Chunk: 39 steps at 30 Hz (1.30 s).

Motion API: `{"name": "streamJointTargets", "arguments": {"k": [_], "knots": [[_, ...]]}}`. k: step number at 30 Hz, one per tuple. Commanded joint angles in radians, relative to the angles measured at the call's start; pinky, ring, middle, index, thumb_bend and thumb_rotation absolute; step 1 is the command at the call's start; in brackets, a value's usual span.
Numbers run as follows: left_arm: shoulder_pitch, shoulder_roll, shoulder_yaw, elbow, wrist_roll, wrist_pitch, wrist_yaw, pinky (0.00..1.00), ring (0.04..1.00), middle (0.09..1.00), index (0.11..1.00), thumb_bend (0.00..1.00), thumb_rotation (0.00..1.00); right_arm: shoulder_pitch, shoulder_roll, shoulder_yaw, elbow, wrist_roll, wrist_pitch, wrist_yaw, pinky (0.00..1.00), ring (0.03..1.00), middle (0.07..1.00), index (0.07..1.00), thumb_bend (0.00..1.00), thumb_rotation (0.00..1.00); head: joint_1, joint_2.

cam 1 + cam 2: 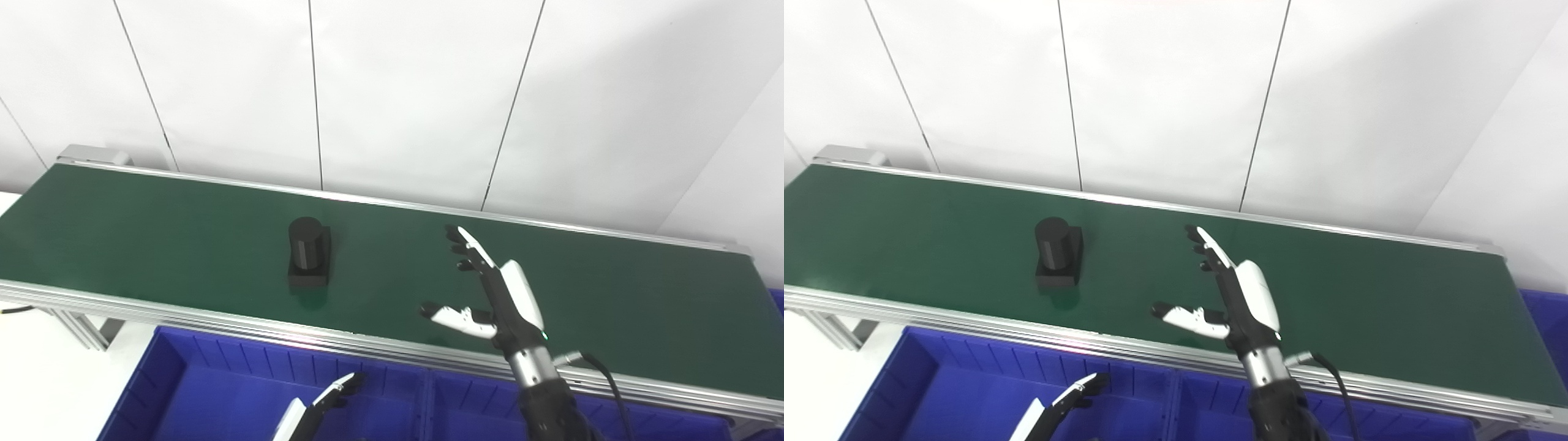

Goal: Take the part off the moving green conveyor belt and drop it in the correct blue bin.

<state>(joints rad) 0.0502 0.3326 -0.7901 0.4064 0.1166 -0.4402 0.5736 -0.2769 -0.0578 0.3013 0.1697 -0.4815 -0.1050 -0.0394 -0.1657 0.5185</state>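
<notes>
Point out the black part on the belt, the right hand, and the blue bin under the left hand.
black part [309, 252], left eye view, on its upright cylinder.
right hand [490, 288], left eye view, on the open palm.
blue bin [202, 373], left eye view, on its ribbed back wall.

The part [309, 252] sits on the conveyor belt [153, 233], left of the right hand [490, 288] (hovering over the belt), with bins [202, 392] in front.
</notes>
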Motion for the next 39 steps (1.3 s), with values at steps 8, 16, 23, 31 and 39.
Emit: {"name": "streamJointTargets", "arguments": {"k": [8, 16, 23, 31, 39], "knots": [[-0.002, -0.001, 0.039, -0.028, -0.007, -0.030, -0.052, 0.85, 0.872, 0.879, 0.889, 0.80, 0.92, -0.181, 0.061, 0.012, 0.172, -0.056, 0.003, -0.045, 0.73, 0.849, 0.920, 0.944, 0.87, 0.70, -0.072, 0.004], [0.001, -0.003, 0.042, -0.029, -0.003, -0.030, -0.060, 0.86, 0.881, 0.887, 0.896, 0.78, 0.94, -0.287, 0.093, 0.017, 0.312, -0.073, 0.008, -0.064, 0.73, 0.849, 0.925, 0.945, 0.91, 0.70, -0.089, 0.009], [-0.002, 0.003, 0.015, -0.029, 0.013, -0.030, -0.032, 0.88, 0.882, 0.886, 0.896, 0.77, 0.97, -0.367, 0.126, 0.033, 0.451, -0.093, 0.021, -0.099, 0.72, 0.852, 0.926, 0.937, 0.94, 0.66, -0.083, 0.016], [-0.004, 0.005, -0.010, -0.039, 0.026, -0.030, -0.004, 0.84, 0.873, 0.886, 0.895, 0.74, 0.97, -0.457, 0.152, 0.083, 0.623, -0.113, 0.012, -0.116, 0.79, 0.869, 0.915, 0.943, 0.94, 0.64, -0.068, 0.022], [-0.017, 0.011, -0.052, -0.031, 0.045, -0.030, 0.054, 0.83, 0.872, 0.889, 0.895, 0.72, 0.98, -0.527, 0.178, 0.111, 0.785, -0.100, -0.017, -0.150, 0.78, 0.865, 0.920, 0.942, 0.95, 0.60, -0.046, 0.027]]}}
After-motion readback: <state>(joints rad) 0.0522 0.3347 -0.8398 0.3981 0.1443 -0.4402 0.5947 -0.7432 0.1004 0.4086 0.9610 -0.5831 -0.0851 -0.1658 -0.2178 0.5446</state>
